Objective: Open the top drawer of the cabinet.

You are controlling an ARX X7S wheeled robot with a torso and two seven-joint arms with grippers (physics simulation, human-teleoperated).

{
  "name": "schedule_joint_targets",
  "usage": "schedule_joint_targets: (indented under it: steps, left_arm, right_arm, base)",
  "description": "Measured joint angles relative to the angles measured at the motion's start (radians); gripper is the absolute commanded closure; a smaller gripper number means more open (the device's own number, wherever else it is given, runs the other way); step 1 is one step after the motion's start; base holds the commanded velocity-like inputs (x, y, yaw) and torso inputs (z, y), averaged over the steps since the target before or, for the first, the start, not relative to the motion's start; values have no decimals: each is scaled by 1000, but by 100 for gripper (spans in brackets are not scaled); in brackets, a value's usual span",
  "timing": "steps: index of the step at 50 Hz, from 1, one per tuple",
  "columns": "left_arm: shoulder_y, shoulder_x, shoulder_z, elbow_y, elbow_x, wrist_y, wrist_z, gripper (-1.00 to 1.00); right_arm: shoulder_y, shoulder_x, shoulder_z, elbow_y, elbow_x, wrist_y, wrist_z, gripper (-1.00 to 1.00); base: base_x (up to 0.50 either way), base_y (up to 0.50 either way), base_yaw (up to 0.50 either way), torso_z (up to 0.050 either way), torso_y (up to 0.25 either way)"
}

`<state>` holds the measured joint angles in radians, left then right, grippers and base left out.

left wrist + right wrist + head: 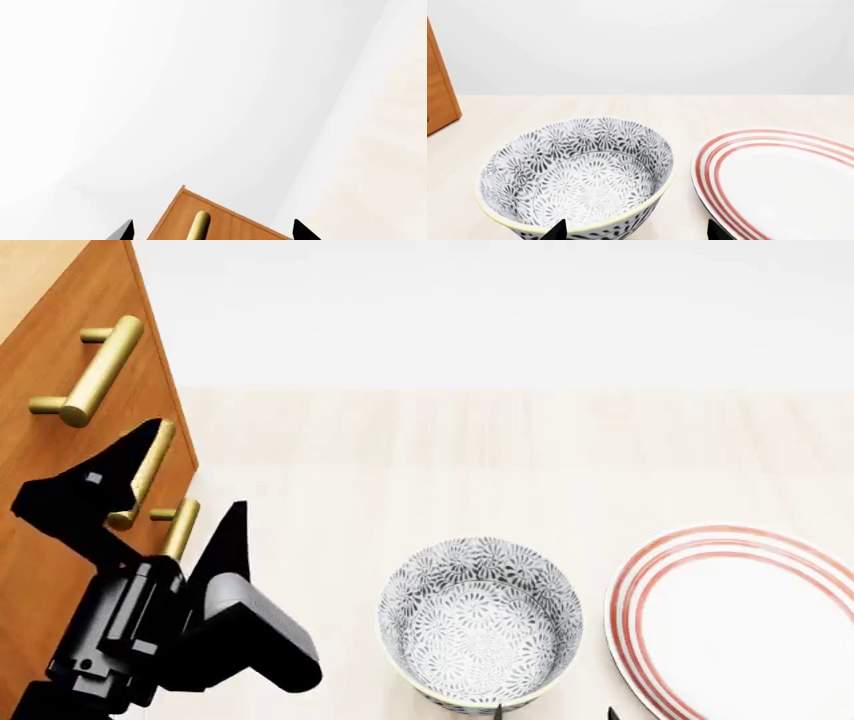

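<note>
The cabinet [54, 460] stands at the left in the head view, orange-brown wood with brass bar handles. The top drawer's handle [96, 370] is the uppermost bar, and its front looks flush with the cabinet. My left gripper [200, 464] is open, lower than that handle, at the level of the brass bars [144, 475] under it. In the left wrist view the gripper [213, 224] has one finger on each side of a brass bar end [199, 224] without closing on it. My right gripper [637, 225] is open and empty, just in front of the patterned bowl [577, 172].
The black-and-white patterned bowl [481, 618] sits on the pale wooden surface, right of my left arm. A white plate with red rings [741, 625] lies right of the bowl and also shows in the right wrist view [780, 180]. A white wall is behind.
</note>
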<state>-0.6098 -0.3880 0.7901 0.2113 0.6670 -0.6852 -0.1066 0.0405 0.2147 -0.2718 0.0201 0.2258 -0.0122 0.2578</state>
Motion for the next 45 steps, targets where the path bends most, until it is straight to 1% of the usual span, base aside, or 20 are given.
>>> schedule_joint_targets:
  steps: [26,45]
  left_arm:
    - [-60,-40,-18,17,36,-50,46,-100]
    - [-113,-53,-22,-23,32,-52,82,-100]
  right_arm:
    - [1,6,-13,6,19,2,-2,-100]
    - [4,10,-18,11,31,4,3,-100]
  base:
    - [0,0,0,0,0]
    - [0,0,0,0,0]
